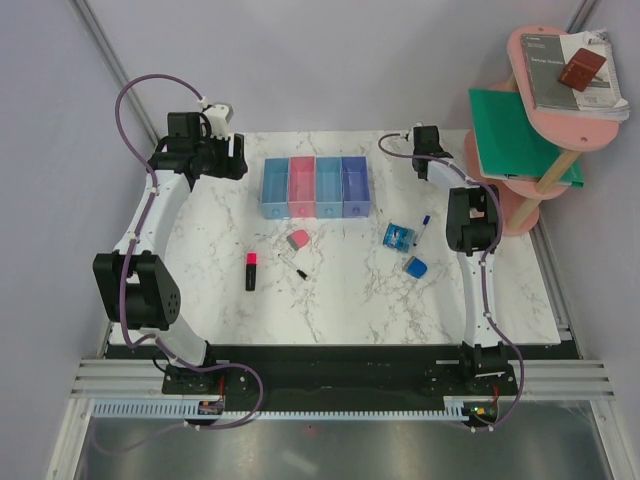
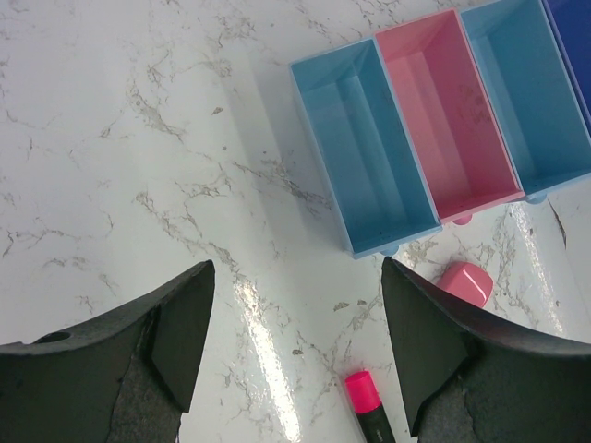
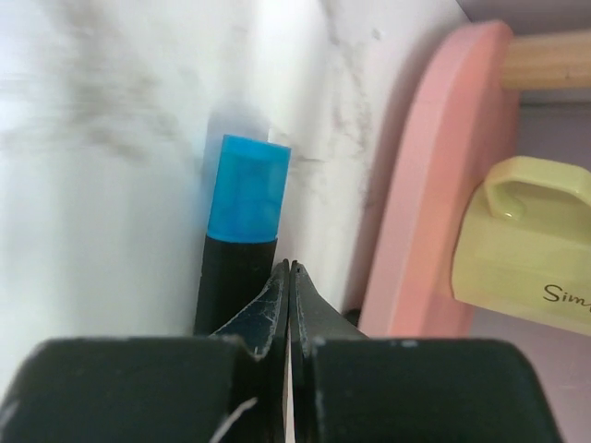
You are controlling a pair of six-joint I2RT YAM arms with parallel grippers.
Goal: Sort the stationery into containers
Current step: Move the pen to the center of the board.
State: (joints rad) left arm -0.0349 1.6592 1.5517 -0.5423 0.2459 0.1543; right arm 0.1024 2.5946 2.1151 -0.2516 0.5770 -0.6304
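Note:
The four joined containers (image 1: 315,187) stand at the back middle of the marble table; they also show in the left wrist view (image 2: 369,157). In front of them lie the pink-grey eraser (image 1: 297,240), the pink-tipped black marker (image 1: 251,270) and the thin black pen (image 1: 293,265). To the right lie two blue blocks (image 1: 398,237) and a blue-capped white marker (image 1: 424,226). My left gripper (image 1: 235,160) is open and empty (image 2: 297,341), above the table left of the bins. My right gripper (image 1: 478,232) is shut (image 3: 290,268) and empty. It is low beside a blue-capped, black-bodied marker (image 3: 242,231).
The pink round shelf (image 1: 560,75) stands at the table's right edge, with books (image 1: 575,65) and a green folder (image 1: 515,135). Its pink base (image 3: 434,185) is close to the right of my right gripper. A yellow mug (image 3: 526,249) stands behind it.

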